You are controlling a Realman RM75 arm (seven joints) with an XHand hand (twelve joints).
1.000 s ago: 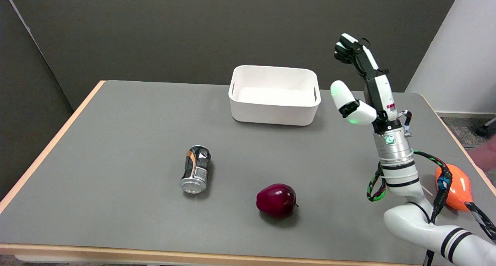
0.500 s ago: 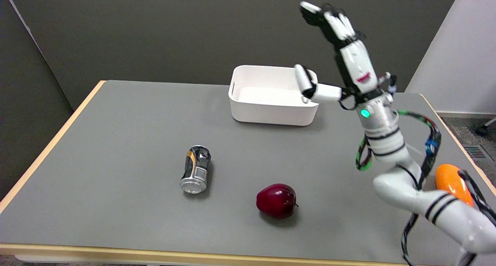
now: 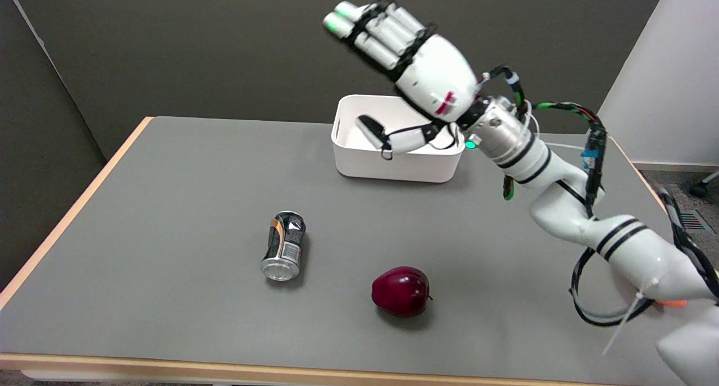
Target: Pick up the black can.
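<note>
Orange object (image 3: 672, 303) mostly hidden behind right arm (image 3: 595, 228), identity unclear

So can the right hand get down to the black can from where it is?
Probably yes. The right hand is open, raised over the white bin; the black can lies on its side on bare table, apart from the apple.
</note>
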